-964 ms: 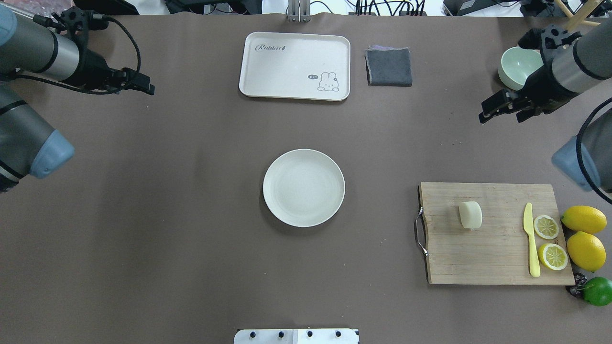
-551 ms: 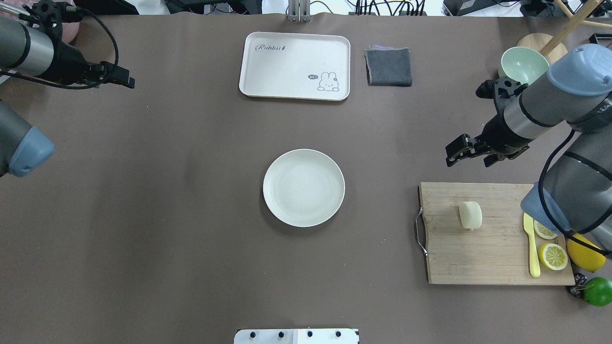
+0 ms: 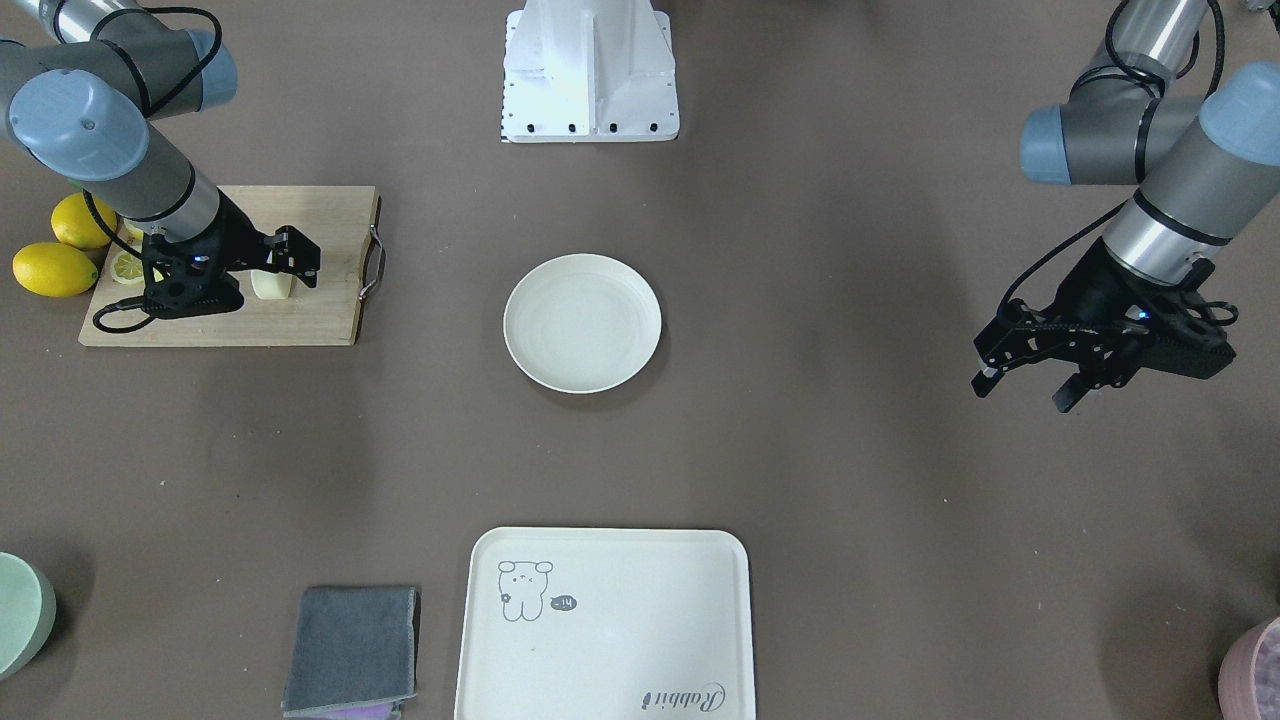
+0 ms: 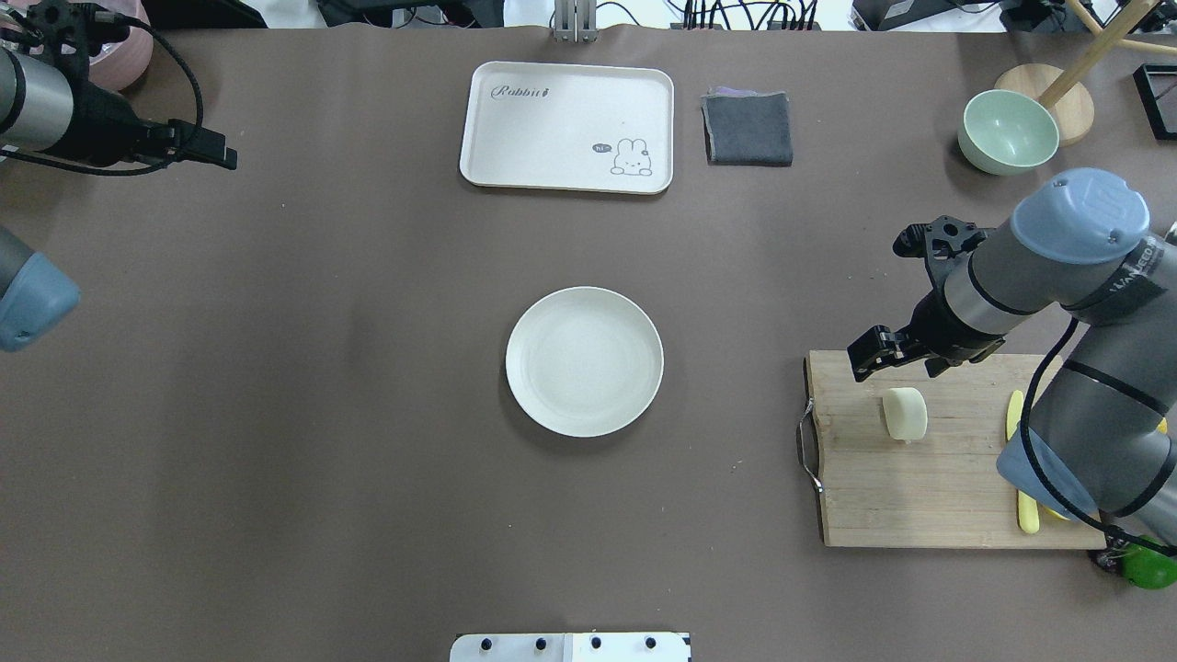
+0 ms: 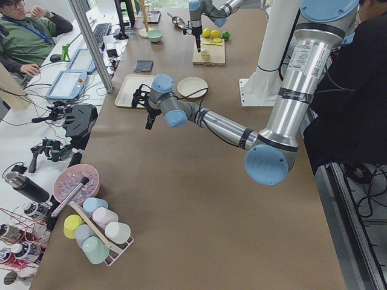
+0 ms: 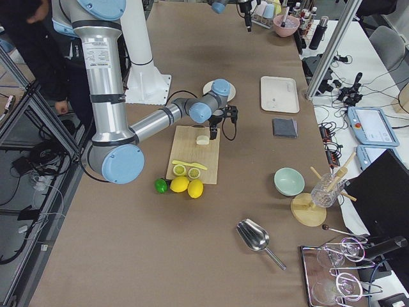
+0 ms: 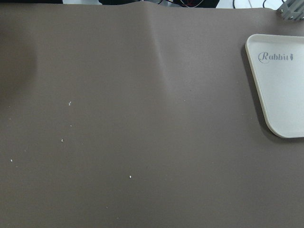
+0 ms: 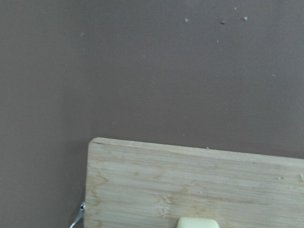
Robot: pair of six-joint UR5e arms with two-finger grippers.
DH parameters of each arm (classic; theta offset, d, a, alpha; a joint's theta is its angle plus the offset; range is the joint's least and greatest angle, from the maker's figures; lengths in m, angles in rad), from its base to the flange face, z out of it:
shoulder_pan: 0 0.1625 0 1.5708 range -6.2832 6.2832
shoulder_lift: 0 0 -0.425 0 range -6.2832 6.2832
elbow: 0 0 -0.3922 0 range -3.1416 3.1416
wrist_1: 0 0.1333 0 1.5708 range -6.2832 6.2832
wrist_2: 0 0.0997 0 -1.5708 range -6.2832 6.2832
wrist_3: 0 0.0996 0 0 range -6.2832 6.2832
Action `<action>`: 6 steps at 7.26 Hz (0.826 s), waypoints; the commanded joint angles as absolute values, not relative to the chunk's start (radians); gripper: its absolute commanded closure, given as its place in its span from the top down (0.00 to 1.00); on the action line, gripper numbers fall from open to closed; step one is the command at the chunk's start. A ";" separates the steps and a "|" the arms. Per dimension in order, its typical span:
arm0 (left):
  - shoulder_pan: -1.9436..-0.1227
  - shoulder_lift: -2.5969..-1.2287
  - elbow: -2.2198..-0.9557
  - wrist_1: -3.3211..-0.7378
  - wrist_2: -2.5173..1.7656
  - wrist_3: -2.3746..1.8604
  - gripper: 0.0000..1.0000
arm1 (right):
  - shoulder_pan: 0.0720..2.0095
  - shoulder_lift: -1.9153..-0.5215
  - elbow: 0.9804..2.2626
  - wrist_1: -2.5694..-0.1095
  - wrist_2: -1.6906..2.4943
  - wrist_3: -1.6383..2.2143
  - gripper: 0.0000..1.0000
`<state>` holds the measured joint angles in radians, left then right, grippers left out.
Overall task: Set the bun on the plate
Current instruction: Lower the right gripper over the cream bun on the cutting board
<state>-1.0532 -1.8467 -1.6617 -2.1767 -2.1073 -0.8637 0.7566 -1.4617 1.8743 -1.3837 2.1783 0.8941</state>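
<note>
The bun (image 4: 905, 414), a small pale cream lump, lies on the wooden cutting board (image 4: 919, 496) at the right; it also shows as the bun (image 3: 270, 285) and, cut off by the bottom edge, the bun (image 8: 198, 222). The round off-white plate (image 4: 517, 361) sits bare at the table's middle, well left of the board, also the plate (image 3: 516, 322). My right gripper (image 4: 897, 363) hovers open over the board's far edge, just beyond the bun, holding nothing; it appears as the right gripper (image 3: 292, 262). My left gripper (image 3: 1025, 390) hangs open and bare far to the side, the left gripper (image 4: 225, 161).
A yellow knife (image 4: 1022, 515), lemon halves and whole lemons (image 3: 55, 270) lie at the board's outer end, partly under my right arm, with a lime (image 4: 1149, 563) nearby. At the back stand a rabbit tray (image 4: 567, 127), a grey cloth (image 4: 748, 129) and a green bowl (image 4: 1007, 131).
My right arm has swung forward and down from beside the green bowl to the board's far edge near the bun. My left arm has drawn back toward the far left corner.
</note>
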 commanded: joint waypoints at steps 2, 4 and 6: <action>-1.052 -1.825 -1.669 -2.178 -2.068 -0.864 0.98 | 0.715 -1.496 1.876 -1.384 2.111 0.896 0.96; -1.052 -1.824 -1.669 -2.178 -2.063 -0.864 0.98 | 0.704 -1.515 1.876 -1.382 2.094 0.907 0.68; -1.052 -1.824 -1.671 -2.178 -2.033 -0.864 0.98 | 0.681 -1.514 1.876 -1.382 2.095 0.905 0.44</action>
